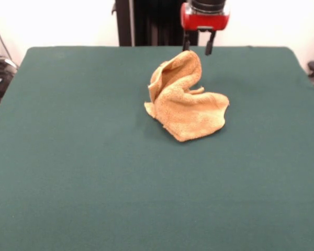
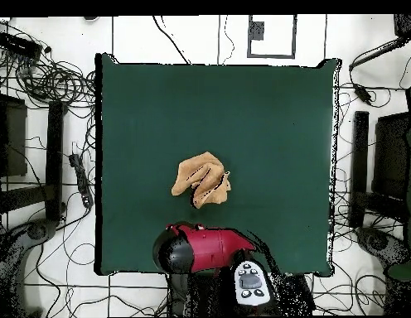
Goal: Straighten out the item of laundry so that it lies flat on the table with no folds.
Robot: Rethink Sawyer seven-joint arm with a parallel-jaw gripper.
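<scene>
While the arm's upper part is cut off at the top of the front view, the gripper [image 1: 198,46] shows two dark fingers spread apart, empty, just above and behind the towel [image 1: 186,104]. Towel sits crumpled near mid-table [image 1: 68,157], one corner standing up in a peak, the underside hidden in folds. Tag not visible; no writing readable. Overhead, the red arm [image 2: 210,248] covers the gripper.
</scene>
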